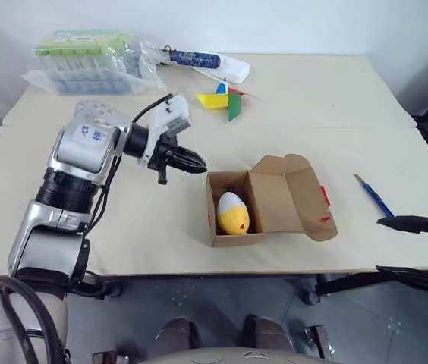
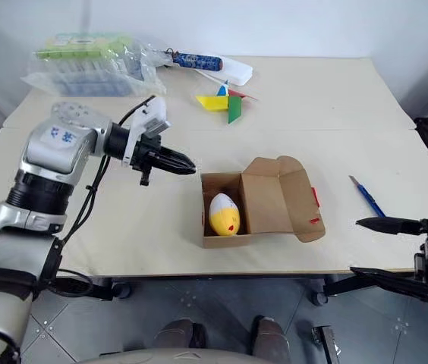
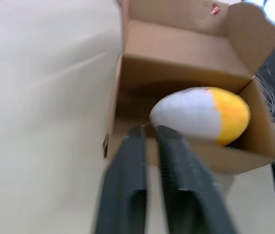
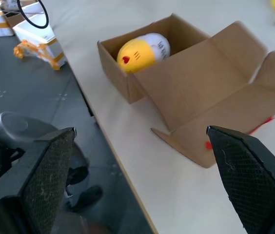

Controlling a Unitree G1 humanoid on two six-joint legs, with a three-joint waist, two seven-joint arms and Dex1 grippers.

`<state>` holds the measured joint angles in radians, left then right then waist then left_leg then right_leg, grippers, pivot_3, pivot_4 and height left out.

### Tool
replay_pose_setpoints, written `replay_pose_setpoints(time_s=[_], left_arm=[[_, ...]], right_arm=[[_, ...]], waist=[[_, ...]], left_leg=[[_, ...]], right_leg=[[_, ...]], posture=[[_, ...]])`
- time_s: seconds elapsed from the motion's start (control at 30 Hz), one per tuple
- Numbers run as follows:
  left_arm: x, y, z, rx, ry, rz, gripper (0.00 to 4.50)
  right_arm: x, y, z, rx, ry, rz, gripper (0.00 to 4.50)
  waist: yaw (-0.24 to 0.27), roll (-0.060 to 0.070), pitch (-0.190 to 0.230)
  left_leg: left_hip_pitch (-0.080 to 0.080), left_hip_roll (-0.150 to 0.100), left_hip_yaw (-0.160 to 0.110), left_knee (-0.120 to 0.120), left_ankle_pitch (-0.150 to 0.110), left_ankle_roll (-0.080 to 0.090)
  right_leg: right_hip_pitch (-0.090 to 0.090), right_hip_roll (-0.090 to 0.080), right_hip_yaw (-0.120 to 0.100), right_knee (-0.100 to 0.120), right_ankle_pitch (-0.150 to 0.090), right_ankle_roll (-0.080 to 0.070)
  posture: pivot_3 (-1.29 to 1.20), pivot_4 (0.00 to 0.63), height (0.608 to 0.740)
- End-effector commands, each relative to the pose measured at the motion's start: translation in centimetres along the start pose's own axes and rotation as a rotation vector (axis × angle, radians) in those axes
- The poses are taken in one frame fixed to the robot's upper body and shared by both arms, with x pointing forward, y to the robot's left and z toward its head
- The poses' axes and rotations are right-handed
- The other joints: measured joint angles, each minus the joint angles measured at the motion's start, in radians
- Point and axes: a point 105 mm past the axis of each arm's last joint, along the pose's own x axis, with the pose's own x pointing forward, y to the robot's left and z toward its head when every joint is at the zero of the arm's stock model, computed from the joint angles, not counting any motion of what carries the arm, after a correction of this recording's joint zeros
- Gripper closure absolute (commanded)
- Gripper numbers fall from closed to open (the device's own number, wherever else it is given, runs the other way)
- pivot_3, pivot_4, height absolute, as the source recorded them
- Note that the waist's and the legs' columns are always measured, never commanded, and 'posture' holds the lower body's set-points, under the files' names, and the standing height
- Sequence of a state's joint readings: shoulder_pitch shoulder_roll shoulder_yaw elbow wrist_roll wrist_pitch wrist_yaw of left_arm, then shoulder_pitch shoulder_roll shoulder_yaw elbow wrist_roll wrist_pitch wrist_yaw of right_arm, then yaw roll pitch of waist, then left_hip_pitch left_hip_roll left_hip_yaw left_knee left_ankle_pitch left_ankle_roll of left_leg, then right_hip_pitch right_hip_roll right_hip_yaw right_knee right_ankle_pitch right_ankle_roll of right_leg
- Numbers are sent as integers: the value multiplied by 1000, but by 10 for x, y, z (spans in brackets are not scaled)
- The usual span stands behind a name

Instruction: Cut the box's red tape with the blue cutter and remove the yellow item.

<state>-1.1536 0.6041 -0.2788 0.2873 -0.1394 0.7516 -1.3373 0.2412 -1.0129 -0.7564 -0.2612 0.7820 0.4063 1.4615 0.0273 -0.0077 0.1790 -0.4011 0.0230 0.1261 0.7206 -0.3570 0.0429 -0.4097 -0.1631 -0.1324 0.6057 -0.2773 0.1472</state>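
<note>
With the box (image 1: pixel 263 201) flapped open on the desk (image 1: pixel 335 114), the egg (image 1: pixel 232 213) lay exposed inside, so my nearly closed, empty left hand (image 1: pixel 191 160) hovered at its ten o'clock, my right hand (image 2: pixel 369 246) wide open, cutter (image 1: pixel 373 196) parked at three o'clock.

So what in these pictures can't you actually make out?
- The egg-shaped yellow item: its underside, hidden by the box walls, both eye views.
- Red tape: just slivers show past the open flap's edge.
- Clear package: label too small to read.
- Blue cutter: blade too small to see.
</note>
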Motion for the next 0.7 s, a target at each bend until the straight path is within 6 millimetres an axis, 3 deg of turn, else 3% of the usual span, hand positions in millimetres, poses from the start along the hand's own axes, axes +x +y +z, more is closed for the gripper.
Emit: replay_pose_setpoints(time_s=[0.03, 0.3, 0.43, 0.7], left_arm=[[11, -11, 14, 103, 33, -71, 2670], [50, -13, 9, 261, 162, -123, 165], [61, -9, 1, 345, 250, -114, 36], [80, -16, 6, 443, 264, -183, 36]], right_arm=[[-5, -1, 14, -69, -27, 8, 0], [4, -2, 26, -115, -123, 19, 0], [6, -2, 35, -122, -171, 28, 0], [4, 0, 29, -119, -133, 35, 0]], waist=[[-1, 0, 0], [3, 0, 0], [1, 0, 0], [6, 0, 0]], left_leg=[[1, 0, -2, 0, 0, 0], [2, 0, -3, 0, 0, 0], [2, 0, -3, 0, 0, 0], [2, 0, -4, 0, 0, 0]], right_leg=[[0, 0, 0, 0, 0, 0], [1, 0, 0, 1, 0, 0], [0, 0, 1, 1, 0, 0], [1, 0, 1, 1, 0, 0]], posture=[[0, 150, 740], [0, 150, 740], [0, 150, 740], [0, 150, 740]])
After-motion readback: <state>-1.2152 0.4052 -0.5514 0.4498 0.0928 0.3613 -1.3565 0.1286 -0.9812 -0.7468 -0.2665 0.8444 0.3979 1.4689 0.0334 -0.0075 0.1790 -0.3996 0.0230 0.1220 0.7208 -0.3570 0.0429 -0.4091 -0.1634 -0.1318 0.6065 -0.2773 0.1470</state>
